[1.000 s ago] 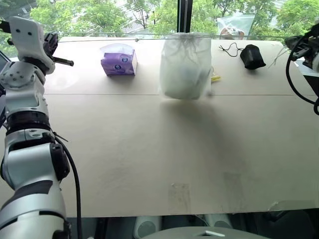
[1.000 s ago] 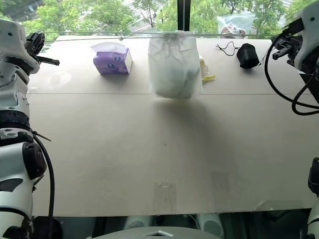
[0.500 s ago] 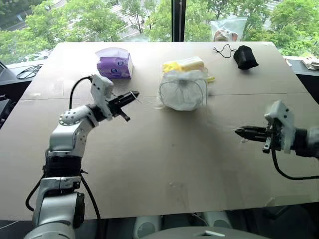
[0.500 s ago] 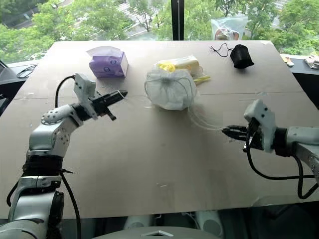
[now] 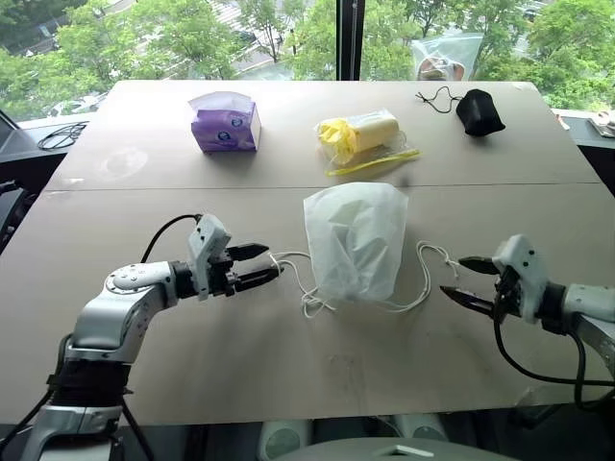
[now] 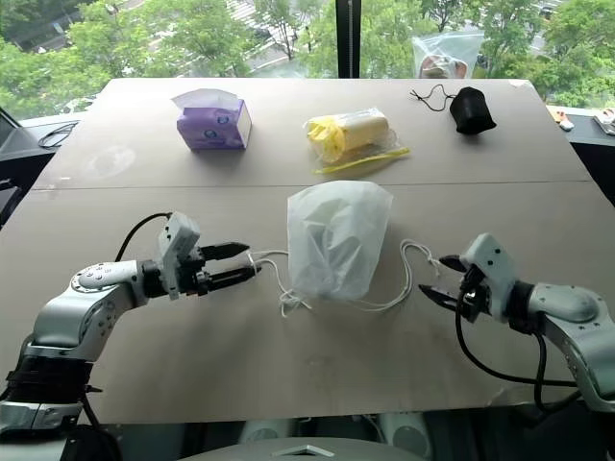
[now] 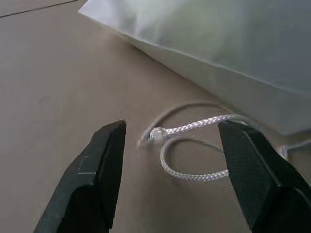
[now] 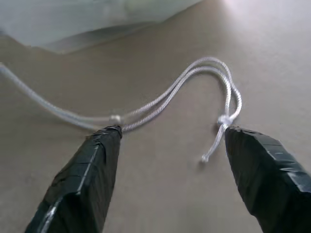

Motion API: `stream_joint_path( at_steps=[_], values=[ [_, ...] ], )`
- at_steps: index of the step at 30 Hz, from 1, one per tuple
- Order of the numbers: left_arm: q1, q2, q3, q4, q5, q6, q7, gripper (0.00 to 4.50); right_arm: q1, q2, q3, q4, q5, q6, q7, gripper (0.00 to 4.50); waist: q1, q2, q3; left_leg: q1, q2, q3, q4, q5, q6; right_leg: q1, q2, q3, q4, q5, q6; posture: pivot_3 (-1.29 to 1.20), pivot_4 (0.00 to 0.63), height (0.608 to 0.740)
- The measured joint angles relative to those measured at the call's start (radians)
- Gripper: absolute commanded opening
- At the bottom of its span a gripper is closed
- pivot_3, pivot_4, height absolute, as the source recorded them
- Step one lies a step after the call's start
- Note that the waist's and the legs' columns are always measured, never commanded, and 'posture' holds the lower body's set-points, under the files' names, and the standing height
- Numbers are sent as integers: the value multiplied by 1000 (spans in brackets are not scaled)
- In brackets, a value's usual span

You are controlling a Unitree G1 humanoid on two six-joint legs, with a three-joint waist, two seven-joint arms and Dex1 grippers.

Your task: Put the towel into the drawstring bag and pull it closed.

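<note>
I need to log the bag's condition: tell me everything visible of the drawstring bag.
The drawstring bag is a white, thin, translucent fabric pouch lying bulged on the table between both open grippers, mouth toward the robot. White knotted cord loops trail from each side of its mouth onto the table; nothing grips them.

Brown table: drawstring bag at centre (cords spread); tissue pack, yellow bundle, black pouch along top.
</note>
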Motion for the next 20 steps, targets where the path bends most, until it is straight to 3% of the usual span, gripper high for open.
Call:
stream_joint_path(
  at_steps=[3, 8, 14, 20],
  values=[
    [85, 47, 54, -42, -8, -6, -41, 4415, 121, -16, -87, -43, 38, 3, 47, 4492, 4, 0, 0, 1, 0, -1, 0, 0, 0, 1, -1, -1, -1, 0, 0, 0, 150, 740],
    [175, 16, 233, -178, -110, 39, 13, 4415, 145, 71, -266, -128, 140, -21, 31, 4492, 5, 1, -1, 3, 1, -2, 1, -1, -1, 2, -1, -2, -1, -2, -3, 0, 150, 740],
    [299, -87, 292, -283, -118, 39, 142, 4415, 135, 148, -253, -141, 66, -122, -33, 4492, 10, 3, -2, 2, 0, -2, 1, -1, 0, 2, -1, -2, -1, 0, -1, 0, 150, 740],
    [313, -140, 359, -359, -150, 65, 268, 4415, 90, 195, -221, -139, 34, -138, -104, 4492, 20, 3, -2, 1, 0, -2, 1, -1, 0, 2, 0, -2, -2, -1, -1, 0, 150, 740]
  ],
)
